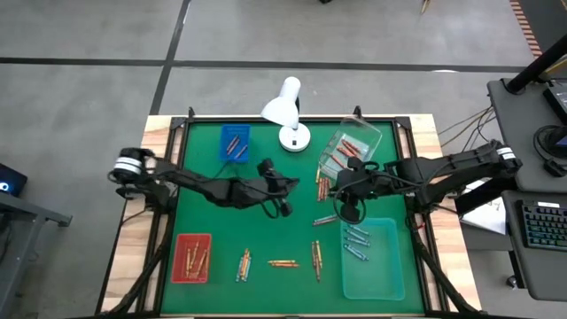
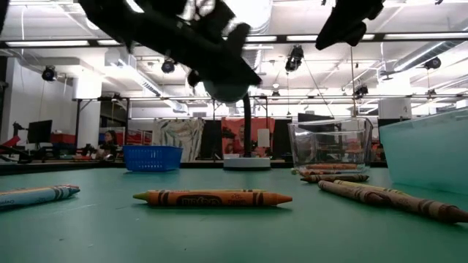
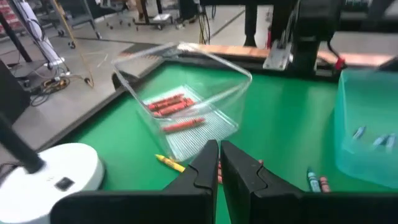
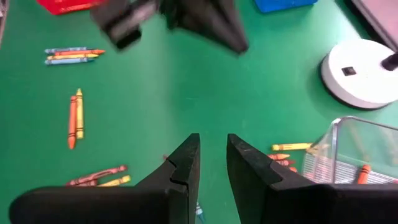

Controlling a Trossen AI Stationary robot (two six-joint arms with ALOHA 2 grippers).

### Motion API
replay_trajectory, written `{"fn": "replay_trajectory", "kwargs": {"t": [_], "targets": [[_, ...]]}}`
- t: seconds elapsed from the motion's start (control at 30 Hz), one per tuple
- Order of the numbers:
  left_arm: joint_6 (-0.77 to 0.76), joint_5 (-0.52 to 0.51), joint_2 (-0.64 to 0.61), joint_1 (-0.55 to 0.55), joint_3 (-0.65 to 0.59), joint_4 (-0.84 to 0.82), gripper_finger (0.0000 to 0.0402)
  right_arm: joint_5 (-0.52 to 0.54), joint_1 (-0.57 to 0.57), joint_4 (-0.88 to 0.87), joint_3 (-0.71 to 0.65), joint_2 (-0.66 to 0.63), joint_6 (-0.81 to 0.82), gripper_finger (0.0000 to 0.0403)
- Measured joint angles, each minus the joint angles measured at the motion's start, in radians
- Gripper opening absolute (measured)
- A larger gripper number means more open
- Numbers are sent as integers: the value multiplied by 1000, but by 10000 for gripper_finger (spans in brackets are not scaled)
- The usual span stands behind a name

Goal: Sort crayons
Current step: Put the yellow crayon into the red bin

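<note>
Both arms hover mid-table: left gripper [image 3: 219, 163] pressed together and empty, right gripper [image 4: 212, 163] slightly parted, most likely pinching a crayon. Crayons [image 1: 282, 263] lie loose on the green mat [image 1: 266, 230], others grouped by colour in the clear tray [image 3: 186, 112]

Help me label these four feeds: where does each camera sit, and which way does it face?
High: overhead, straight down; both arms, green table.
Low: table height, level across; orange crayon, arms overhead.
Left wrist: past the shut left tool at the clear tray.
Right wrist: down past the right tool at the table.
Shared: the lamp base.
</note>
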Motion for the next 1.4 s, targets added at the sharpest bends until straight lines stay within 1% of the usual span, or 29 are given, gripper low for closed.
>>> {"fn": "replay_trajectory", "kwargs": {"t": [0.1, 0.3, 0.4, 0.53, 0.63, 0.87, 1.0, 1.17, 1.33, 1.4], "targets": [[5, -2, 90, 2, 35, 42, 1, 43, 0, 1, -22, -18, 0, 68], [16, -1, 248, 16, 36, 277, 4, 57, 0, 48, -62, -38, -1, 68], [15, -1, 309, 35, 36, 356, 13, 62, 0, 69, -68, -38, -7, 68], [8, -1, 373, 59, 36, 419, 34, 71, 0, 107, -76, -33, -29, 68], [6, 4, 406, 72, 51, 439, 55, 93, 0, 139, -84, -33, -38, 68], [5, 6, 468, 94, 114, 438, 108, 169, -1, 136, -92, -32, -27, 68], [0, 2, 489, 109, 139, 435, 130, 176, 0, 137, -96, -32, -11, 68], [-15, 2, 521, 129, 154, 430, 143, 176, 0, 136, -98, -30, 12, 68], [-22, 8, 551, 135, 176, 430, 144, 184, -1, 143, -98, -30, 18, 68], [-22, 26, 557, 137, 183, 429, 144, 193, 0, 151, -98, -30, 17, 68]]}}
